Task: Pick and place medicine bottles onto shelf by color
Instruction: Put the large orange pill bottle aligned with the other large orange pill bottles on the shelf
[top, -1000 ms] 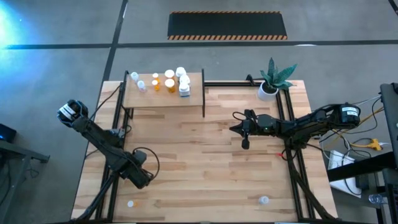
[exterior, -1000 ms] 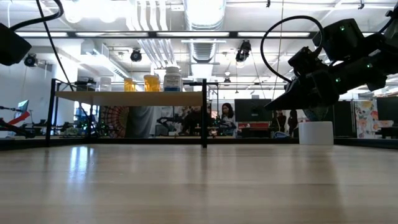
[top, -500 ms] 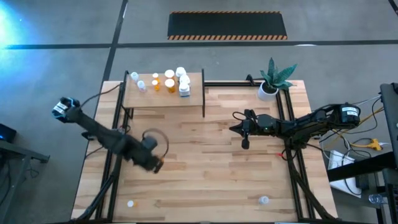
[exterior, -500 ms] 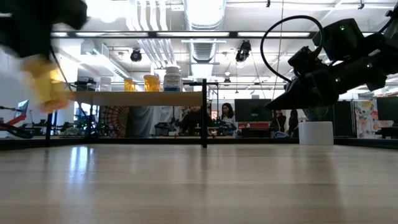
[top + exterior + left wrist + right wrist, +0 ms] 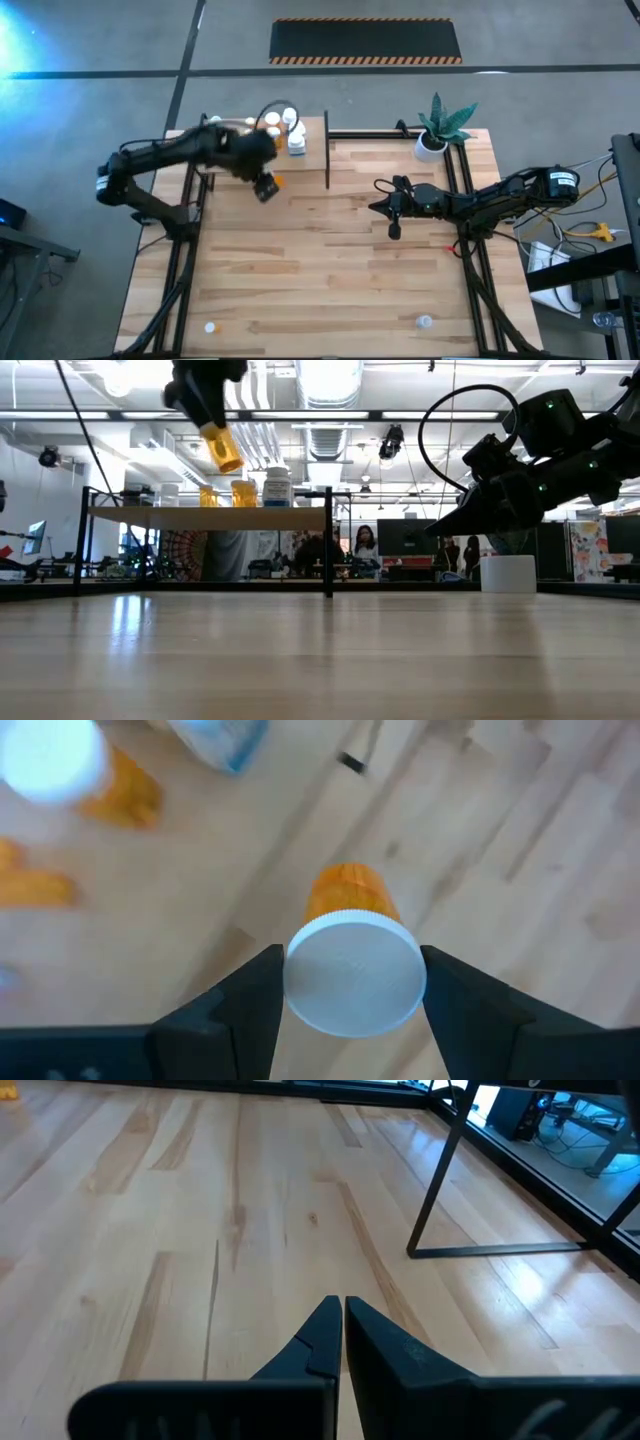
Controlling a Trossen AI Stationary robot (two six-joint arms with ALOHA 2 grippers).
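The left hand (image 5: 266,186) hangs in the air just off the front edge of the shelf (image 5: 225,158), clamped on an orange bottle (image 5: 345,910). In the left wrist view the two fingers (image 5: 245,1005) press on either side of its white cap, with the orange body pointing away from the camera. From table height the bottle (image 5: 222,448) is held above the board's level and tilted, cap end up in the hand and body slanting down, so its long axis is not yet upright.

The relation that matters is this: the shelf lies just behind the held bottle, toward the table's far edge, and the orange bottles already standing there (image 5: 272,128) sit near the middle of the board, beside the white bottles (image 5: 293,133). I judge the coming move as a short reach inward over the board, righting the bottle before setting it among the orange ones. The arm hides the left part of the shelf from above, so what stands there I cannot tell for certain.

Two more bottles (image 5: 424,322) lie near the table's front edge, one toward the left and one toward the right. The right hand (image 5: 382,207) waits over the table's right half, well apart from the shelf, its fingers (image 5: 322,1335) together and holding nothing.
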